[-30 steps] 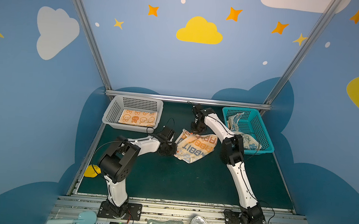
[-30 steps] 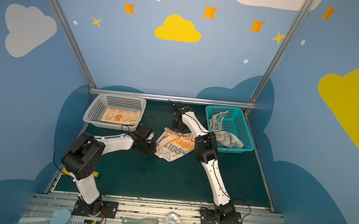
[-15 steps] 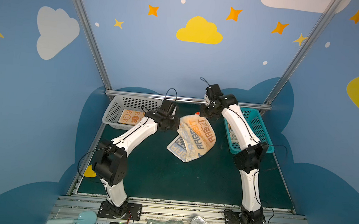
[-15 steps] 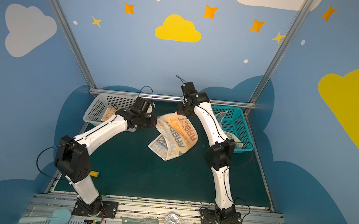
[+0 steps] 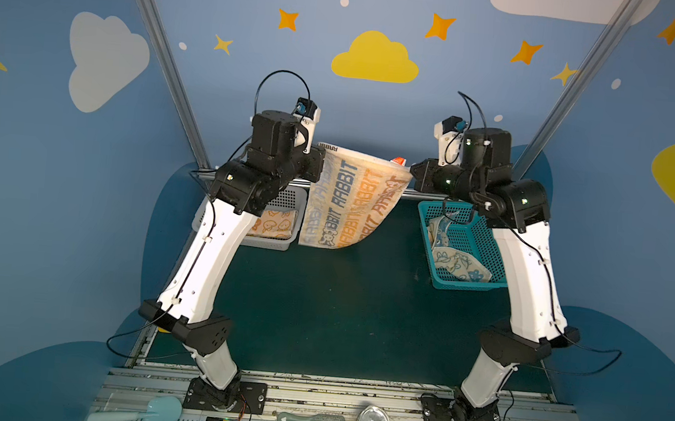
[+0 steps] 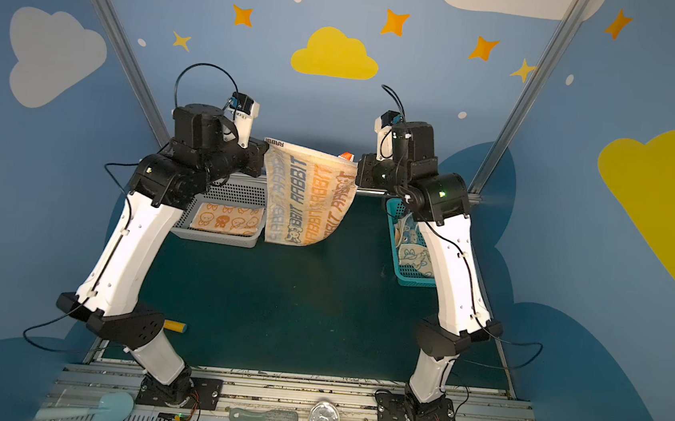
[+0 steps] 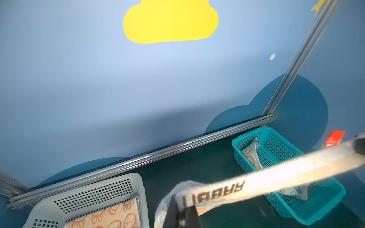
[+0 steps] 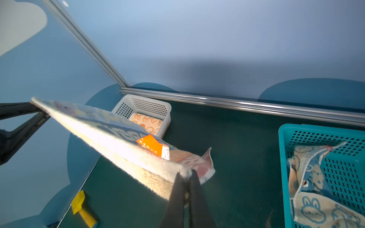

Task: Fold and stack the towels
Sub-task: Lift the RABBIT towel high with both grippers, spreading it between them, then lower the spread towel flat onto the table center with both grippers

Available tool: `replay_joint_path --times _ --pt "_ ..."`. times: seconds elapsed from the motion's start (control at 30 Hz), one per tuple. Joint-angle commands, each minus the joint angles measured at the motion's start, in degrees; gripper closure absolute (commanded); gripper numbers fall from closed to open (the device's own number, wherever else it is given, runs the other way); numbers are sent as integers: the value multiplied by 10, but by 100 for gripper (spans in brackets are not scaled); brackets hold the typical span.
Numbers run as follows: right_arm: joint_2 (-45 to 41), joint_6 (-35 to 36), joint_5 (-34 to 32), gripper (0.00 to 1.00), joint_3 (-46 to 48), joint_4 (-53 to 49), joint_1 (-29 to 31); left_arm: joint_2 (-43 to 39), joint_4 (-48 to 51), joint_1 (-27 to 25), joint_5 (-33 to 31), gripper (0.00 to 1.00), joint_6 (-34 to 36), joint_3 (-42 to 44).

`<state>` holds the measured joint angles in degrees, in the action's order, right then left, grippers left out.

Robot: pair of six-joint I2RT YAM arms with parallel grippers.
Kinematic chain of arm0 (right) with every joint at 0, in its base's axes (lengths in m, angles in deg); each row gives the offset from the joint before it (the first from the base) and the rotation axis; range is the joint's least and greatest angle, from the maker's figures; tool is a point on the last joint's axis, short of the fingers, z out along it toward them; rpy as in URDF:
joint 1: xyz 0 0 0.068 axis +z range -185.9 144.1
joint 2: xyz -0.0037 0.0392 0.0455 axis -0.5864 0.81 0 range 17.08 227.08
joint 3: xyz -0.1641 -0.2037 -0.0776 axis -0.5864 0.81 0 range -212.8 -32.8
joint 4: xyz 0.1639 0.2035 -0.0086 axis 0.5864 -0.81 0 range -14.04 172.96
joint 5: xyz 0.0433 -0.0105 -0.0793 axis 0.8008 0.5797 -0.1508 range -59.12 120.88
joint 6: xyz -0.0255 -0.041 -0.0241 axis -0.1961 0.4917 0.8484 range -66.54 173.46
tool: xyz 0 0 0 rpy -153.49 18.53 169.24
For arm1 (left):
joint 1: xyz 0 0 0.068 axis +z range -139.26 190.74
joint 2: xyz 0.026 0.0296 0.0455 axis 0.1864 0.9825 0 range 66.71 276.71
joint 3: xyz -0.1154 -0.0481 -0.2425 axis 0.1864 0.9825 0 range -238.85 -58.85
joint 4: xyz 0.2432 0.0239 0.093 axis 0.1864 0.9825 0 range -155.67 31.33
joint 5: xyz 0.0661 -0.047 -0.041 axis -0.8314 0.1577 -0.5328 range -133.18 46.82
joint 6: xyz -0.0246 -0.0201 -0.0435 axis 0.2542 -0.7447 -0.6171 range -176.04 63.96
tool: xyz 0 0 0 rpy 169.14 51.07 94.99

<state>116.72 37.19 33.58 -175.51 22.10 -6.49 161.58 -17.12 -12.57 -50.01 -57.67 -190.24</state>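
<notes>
Above the green surface [image 5: 319, 301], RABBIT towel [image 5: 349, 204] hangs stretched mid-air: left fingers [image 7: 171, 215] and right fingers [image 8: 176, 197] each clamped on a top corner, presumably spreading it flat before folding.

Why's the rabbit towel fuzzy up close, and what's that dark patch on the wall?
Left wrist view: the towel edge smears, probably too near the lens. Right wrist view: same blur, plus a soft shadow on the back wall. Both top views: lettering sharp.
</notes>
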Motion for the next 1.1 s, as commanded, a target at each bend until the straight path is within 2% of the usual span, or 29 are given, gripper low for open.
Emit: replay_joint_path --times 0.0,0.2,0.3,0.4,0.6,0.8,1.07 --pt "-92 23 -7 100 60 12 -2 -70 24 -3 -40 97 31 3" --pt "-217 33 13 100 158 40 5 -172 26 -69 -56 97 29 65" --pt "-254 35 6 100 181 44 5 -190 43 -95 -57 97 11 61" --pt "-256 34 -7 100 171 37 4 -181 53 -99 -54 97 -4 40" --pt "-172 19 -64 100 112 -14 -21 -93 41 -77 -75 97 28 7" --pt "-70 -12 -27 100 164 -1 -75 22 8 -3 1 97 18 38" --pt "92 -22 25 100 183 56 -115 194 -51 38 29 97 8 46"
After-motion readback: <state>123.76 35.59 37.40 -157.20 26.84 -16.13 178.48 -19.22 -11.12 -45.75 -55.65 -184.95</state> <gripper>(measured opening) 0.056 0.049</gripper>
